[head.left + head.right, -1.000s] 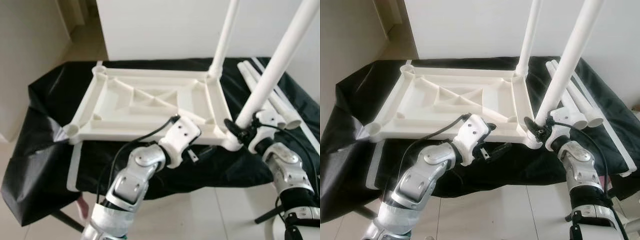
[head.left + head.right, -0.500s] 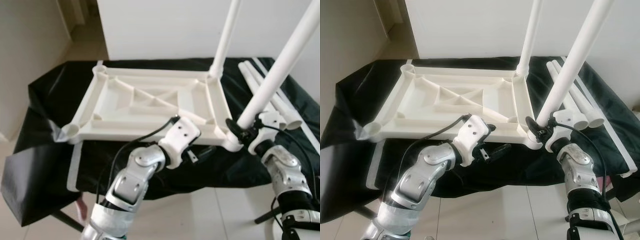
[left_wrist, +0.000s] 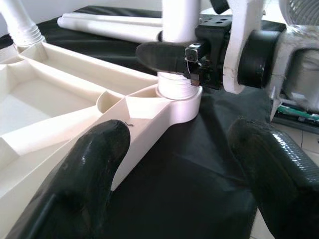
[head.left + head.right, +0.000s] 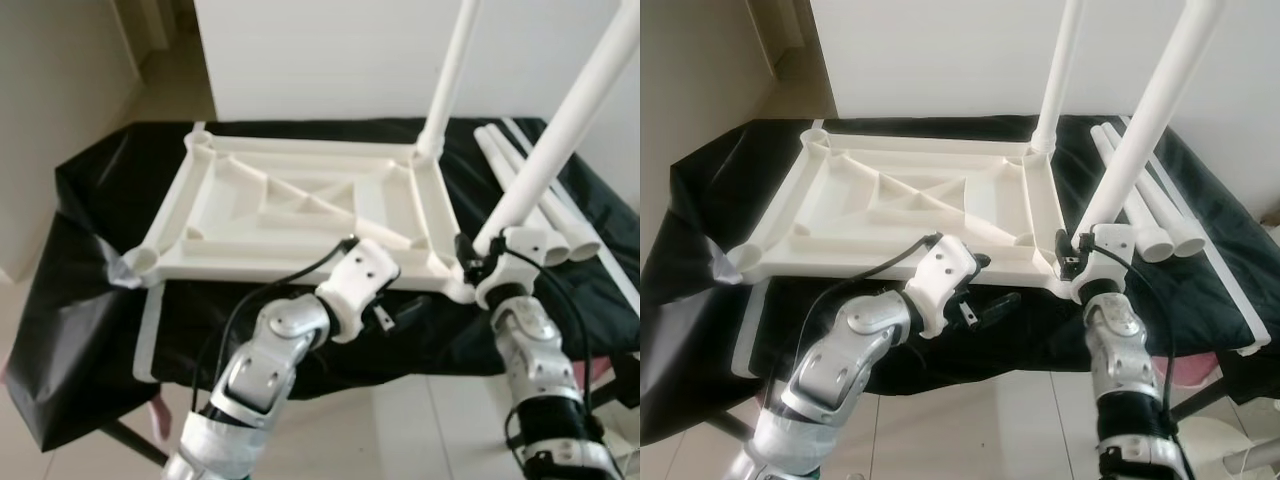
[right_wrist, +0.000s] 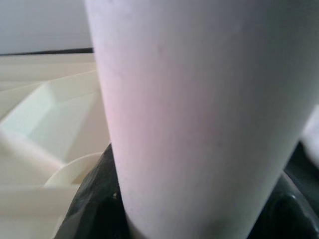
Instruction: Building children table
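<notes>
— Where is the tabletop?

— The white tabletop [image 4: 300, 215] lies upside down, ribs showing, on a surface draped in black cloth [image 4: 90, 300]. 2 legs already stand in its sockets: the far leg [image 4: 450, 75] at the far right corner and the near leg [image 4: 1145, 120] at the near right corner, leaning a little to the right.

— And the grippers?

— The right gripper [image 4: 1077, 255] is at the base of the near leg, just above the corner socket [image 3: 180, 99]. Its black fingers [image 3: 162, 54] are clamped around the tube (the right wrist view is nearly all white tube with dark finger on both sides). The left gripper [image 4: 400, 312] hovers at the tabletop's near edge, just left of that corner. Its 2 fingers [image 3: 87, 169] are spread wide and pinch nothing; one sits beside the tabletop's rim, the other over the cloth.

— Any spare parts?

— 2 loose legs [image 4: 545, 215] lie side by side on the cloth to the right of the tabletop, behind the near leg, well apart from the left gripper.
</notes>
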### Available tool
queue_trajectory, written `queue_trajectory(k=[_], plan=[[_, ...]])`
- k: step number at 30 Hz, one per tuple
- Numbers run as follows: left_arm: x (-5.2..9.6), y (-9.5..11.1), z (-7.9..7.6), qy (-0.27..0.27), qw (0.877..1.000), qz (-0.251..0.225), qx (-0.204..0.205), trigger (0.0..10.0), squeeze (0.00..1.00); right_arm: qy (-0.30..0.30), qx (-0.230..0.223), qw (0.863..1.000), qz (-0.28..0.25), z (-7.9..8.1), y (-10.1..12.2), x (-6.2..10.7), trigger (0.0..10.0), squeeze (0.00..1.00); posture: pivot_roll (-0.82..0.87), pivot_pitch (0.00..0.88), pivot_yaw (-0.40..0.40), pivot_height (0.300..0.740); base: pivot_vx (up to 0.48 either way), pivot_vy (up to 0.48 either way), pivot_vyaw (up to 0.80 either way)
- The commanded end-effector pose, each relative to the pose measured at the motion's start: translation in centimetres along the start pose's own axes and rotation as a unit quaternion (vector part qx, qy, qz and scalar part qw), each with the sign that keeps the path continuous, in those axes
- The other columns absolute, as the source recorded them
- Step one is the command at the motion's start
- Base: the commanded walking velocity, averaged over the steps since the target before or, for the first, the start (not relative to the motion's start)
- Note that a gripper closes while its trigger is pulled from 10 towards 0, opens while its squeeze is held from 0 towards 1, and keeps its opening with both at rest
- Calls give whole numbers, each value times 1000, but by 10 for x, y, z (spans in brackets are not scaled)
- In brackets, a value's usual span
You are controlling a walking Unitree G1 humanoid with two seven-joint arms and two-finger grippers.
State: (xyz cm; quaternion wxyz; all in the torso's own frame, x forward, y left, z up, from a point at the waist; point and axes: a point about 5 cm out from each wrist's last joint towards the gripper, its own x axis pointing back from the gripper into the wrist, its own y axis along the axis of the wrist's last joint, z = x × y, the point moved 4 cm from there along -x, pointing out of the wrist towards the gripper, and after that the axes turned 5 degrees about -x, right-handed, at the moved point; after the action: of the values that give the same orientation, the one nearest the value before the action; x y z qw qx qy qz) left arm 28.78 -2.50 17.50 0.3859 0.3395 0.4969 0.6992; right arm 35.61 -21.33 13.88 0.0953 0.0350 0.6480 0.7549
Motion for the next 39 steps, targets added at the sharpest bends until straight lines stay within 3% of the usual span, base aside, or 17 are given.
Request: queue_trajectory(k=[1,6,7,11,20,22,23,24,25,29,32,33,34,35,36,39], plan=[[1,-3,4,23,1000,8,6,10000,0,-61,-12,996,64,-10,-34,14,10000,0,-90,84,-11,740,0,0,0],[1,-3,5,25,1000,8,5,10000,0,-96,-38,993,56,-4,-35,19,10000,0,-82,81,-18,740,0,0,0],[1,-3,6,25,1000,9,4,10000,0,-134,-57,988,55,-2,-37,24,10000,0,-82,80,-15,740,0,0,0],[1,-2,4,25,1000,8,4,10000,0,-123,-87,987,62,18,-40,25,10000,0,-76,74,-14,740,0,0,0],[1,-2,4,24,1000,7,4,10000,0,-118,-60,990,49,14,-29,24,10000,0,-71,65,-12,740,0,0,0],[1,-2,5,25,1000,7,3,10000,0,-86,-55,994,30,20,-21,22,10000,0,-69,60,-11,740,0,0,0],[2,-2,5,26,1000,7,2,10000,0,-80,-66,994,27,20,-19,21,10000,376,-68,54,-11,740,0,0,0],[2,-2,5,26,1000,7,1,10000,0,-78,-73,994,26,20,-18,21,10000,376,-68,54,-11,740,0,0,0],[2,-2,5,26,1000,8,0,10000,0,-68,-74,995,19,19,-14,19,10000,1000,-66,52,-11,740,0,0,0],[2,-2,5,27,1000,7,1,10000,0,-56,-72,996,5,13,-6,15,10000,1000,-67,51,-9,740,0,0,0],[2,-2,5,27,1000,7,0,10000,0,-40,-100,994,1,9,0,11,10000,1000,-65,50,-8,740,0,0,0],[2,-2,5,27,1000,7,3,10000,0,-12,-92,996,-4,7,5,9,10000,1000,-66,49,-6,740,0,0,0],[2,-2,5,27,1000,7,3,10000,0,11,-77,997,-8,4,9,8,10000,929,-66,49,-6,740,0,0,0],[2,-1,5,27,1000,7,3,10000,0,33,-69,997,-6,2,10,7,10000,345,-67,49,-5,740,0,0,0],[2,-1,5,27,1000,7,2,10000,0,52,-59,997,-3,2,11,7,10000,0,-67,49,-5,740,0,0,0],[2,-1,6,26,1000,8,2,10000,0,91,-36,995,1,0,11,7,10000,0,-67,51,-5,740,0,0,0]])
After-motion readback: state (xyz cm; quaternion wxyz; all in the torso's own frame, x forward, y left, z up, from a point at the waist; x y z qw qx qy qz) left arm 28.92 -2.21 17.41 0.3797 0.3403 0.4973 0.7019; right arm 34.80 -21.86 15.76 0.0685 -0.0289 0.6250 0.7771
